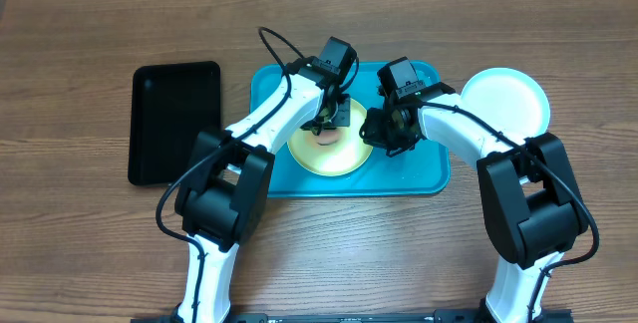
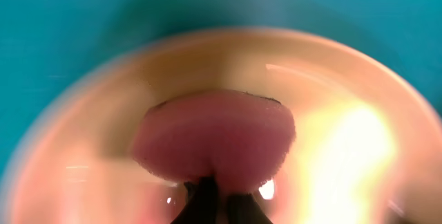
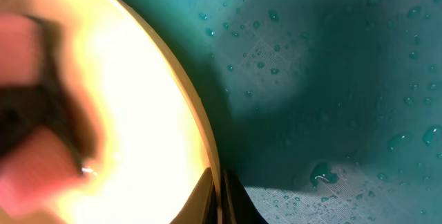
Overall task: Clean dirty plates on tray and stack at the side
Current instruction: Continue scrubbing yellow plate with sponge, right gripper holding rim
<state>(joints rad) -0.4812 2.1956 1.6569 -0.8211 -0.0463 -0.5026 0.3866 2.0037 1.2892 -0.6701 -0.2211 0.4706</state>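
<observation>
The yellow-green plate (image 1: 344, 156) lies on the turquoise tray (image 1: 419, 173), left of its middle. My left gripper (image 1: 327, 127) is shut on a pink sponge (image 2: 214, 144) and presses it onto the plate's face (image 2: 345, 148). My right gripper (image 1: 377, 136) is shut on the plate's right rim (image 3: 204, 141), one finger on each side of the rim (image 3: 217, 196). A white plate (image 1: 503, 99) lies on the table right of the tray. The light blue plate does not show on its own. I see no red smear on the yellow-green plate around the sponge.
A black rectangular tray (image 1: 174, 119) lies on the wooden table left of the turquoise tray. Water drops dot the turquoise tray's floor (image 3: 331, 175) right of the plate. Both arms cross over the tray.
</observation>
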